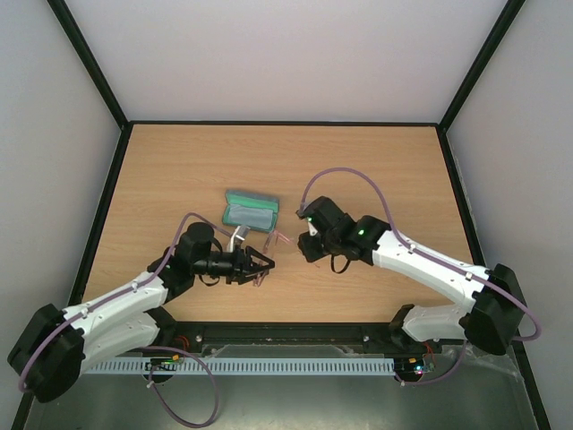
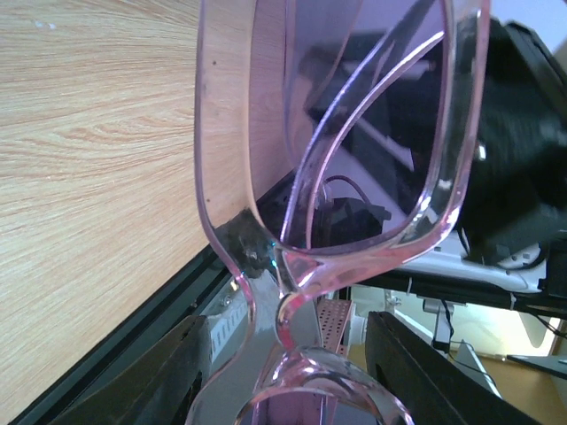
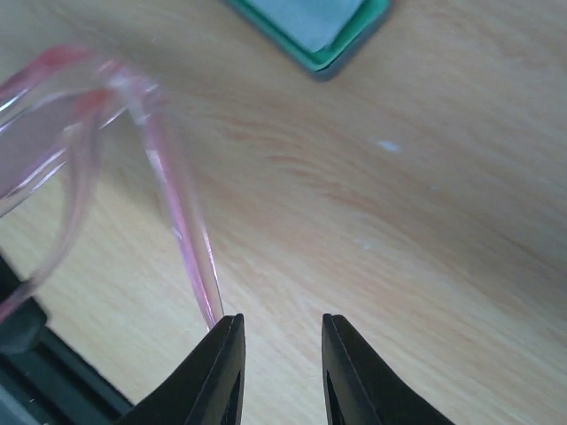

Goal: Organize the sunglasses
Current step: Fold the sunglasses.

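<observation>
The sunglasses (image 2: 354, 133), with a thin translucent pink frame and pink lenses, fill the left wrist view, their bridge between my left fingers. In the top view they (image 1: 272, 247) are held off the table between the two grippers. My left gripper (image 1: 261, 264) is shut on the sunglasses at the frame. My right gripper (image 3: 282, 332) is open. One slim pink temple (image 3: 182, 221) runs down to the tip of its left finger (image 3: 223, 372) and lies outside the gap. In the top view the right gripper (image 1: 304, 250) sits just right of the glasses.
An open blue-grey case (image 1: 251, 210) with a green rim and a light blue cloth (image 3: 312, 18) inside lies on the wooden table (image 1: 376, 170) just behind the grippers. Black frame rails (image 1: 269, 331) border the table's near edge and sides.
</observation>
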Tool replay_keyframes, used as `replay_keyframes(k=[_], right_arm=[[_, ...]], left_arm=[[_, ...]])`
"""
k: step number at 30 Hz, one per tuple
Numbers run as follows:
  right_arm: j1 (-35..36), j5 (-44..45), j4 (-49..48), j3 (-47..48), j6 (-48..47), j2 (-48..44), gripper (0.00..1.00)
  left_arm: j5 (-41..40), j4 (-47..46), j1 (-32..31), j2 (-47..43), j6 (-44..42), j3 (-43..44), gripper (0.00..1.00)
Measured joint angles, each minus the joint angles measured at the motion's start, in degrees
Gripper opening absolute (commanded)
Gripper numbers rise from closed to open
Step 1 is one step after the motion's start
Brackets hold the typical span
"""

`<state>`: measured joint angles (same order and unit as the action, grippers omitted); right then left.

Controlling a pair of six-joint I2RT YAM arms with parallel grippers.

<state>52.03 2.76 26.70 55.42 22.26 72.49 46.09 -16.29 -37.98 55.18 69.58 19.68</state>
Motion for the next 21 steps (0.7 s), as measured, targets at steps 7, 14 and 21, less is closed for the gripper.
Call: replay_keyframes(k=[7, 14, 21], right_arm=[[6.1, -1.3, -1.7, 0.0, 2.7, 5.1, 0.24], [8.2, -1.5, -4.0, 1.5, 4.6, 6.4, 0.2], [8.3, -0.4, -5.6, 3.6, 5.3, 7.1, 0.18]], left_arm=[[-0.1, -4.3, 0.0, 3.4, 0.7, 0.0, 0.26], [-0.1, -6.5, -0.6, 4.3, 1.0, 0.0, 0.26], [-0.5, -7.6, -1.1, 4.4, 1.4, 0.1, 0.26]])
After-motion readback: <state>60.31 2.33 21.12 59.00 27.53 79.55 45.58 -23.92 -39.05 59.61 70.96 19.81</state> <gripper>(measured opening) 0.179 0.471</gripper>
